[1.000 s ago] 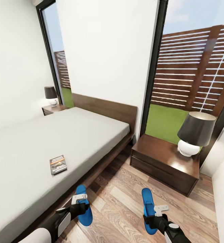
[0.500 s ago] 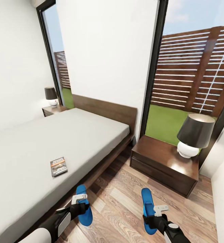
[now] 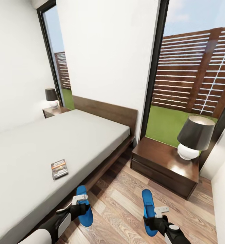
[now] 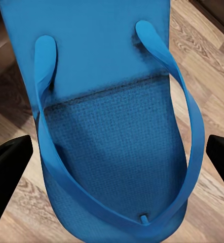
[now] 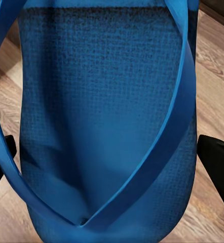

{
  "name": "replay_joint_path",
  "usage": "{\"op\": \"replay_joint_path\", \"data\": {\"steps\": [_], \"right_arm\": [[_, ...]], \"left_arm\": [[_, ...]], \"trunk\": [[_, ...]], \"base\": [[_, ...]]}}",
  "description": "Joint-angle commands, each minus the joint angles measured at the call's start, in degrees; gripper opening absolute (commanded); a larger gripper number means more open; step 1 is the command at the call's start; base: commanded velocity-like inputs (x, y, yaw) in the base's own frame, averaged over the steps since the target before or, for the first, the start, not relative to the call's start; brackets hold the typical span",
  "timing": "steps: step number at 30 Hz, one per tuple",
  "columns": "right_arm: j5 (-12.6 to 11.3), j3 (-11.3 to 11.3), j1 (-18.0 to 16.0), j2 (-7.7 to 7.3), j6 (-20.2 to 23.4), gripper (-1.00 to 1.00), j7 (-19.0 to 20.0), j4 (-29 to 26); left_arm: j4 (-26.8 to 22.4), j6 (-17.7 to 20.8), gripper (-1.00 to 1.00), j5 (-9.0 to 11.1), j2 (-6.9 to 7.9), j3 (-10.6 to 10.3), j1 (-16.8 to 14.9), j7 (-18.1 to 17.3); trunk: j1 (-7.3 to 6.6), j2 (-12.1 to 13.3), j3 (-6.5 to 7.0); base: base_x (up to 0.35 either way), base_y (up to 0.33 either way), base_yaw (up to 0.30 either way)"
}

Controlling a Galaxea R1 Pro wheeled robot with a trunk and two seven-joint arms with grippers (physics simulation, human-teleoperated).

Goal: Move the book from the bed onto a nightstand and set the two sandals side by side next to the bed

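Note:
My left gripper (image 3: 81, 204) is shut on a bright blue sandal (image 3: 84, 214) held low beside the bed's dark wooden frame (image 3: 107, 164). In the left wrist view this sandal (image 4: 112, 101) lies strap-up between the black fingertips (image 4: 8, 157). The other sandal (image 3: 147, 202) hangs over the wood floor in my right gripper (image 3: 153, 216); up close, the sandal (image 5: 102, 126) spans the gap between the fingers (image 5: 216, 157). The book (image 3: 59, 168), dark with an orange band, lies on the grey mattress near its edge. One nightstand (image 3: 161, 166) stands right of the bed, another nightstand (image 3: 53, 110) far left.
A dark-shaded lamp (image 3: 195, 135) with a white base sits on the near nightstand's right end; a smaller lamp (image 3: 51, 96) is on the far one. Tall windows show lawn and a slat fence. A white wall (image 3: 224, 189) closes the right side. Wood floor (image 3: 119, 203) runs between bed and nightstand.
The whole view has shifted slightly, so the camera has moved a little. Both grippers keep their hold on the sandals, in the same places in the picture.

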Motion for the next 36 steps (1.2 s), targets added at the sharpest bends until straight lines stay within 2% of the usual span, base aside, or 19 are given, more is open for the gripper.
{"op": "replay_joint_path", "data": {"steps": [1, 19, 29, 36], "right_arm": [[0.46, -0.17, -0.01, 0.01, 0.31, -1.00, 0.32, -0.03], [0.55, -0.10, -0.01, 0.06, 0.25, -1.00, 0.16, 0.43], [0.55, -0.09, -0.01, 0.11, 0.25, -1.00, 0.17, 0.44], [0.55, -0.09, -0.01, 0.09, 0.25, -1.00, 0.20, 0.44]], "left_arm": [[-0.10, 0.38, -1.00, 0.59, 0.02, -0.15, -0.01, -0.04], [-0.11, 0.37, -1.00, 0.59, 0.00, -0.16, -0.01, -0.04], [-0.14, 0.09, -1.00, 0.63, 0.07, -0.16, 0.12, 0.07], [-0.12, -1.78, -1.00, 0.59, 0.08, -0.16, 0.17, 0.00]], "trunk": [[-0.23, 0.38, 0.13], [-4.18, 7.60, 3.36], [-4.18, 7.60, 3.36], [-4.18, 7.60, 3.36]], "base": [[0.000, 0.000, 0.000], [0.000, 0.000, 0.000], [0.000, 0.000, 0.000], [0.001, 0.001, 0.000]]}}
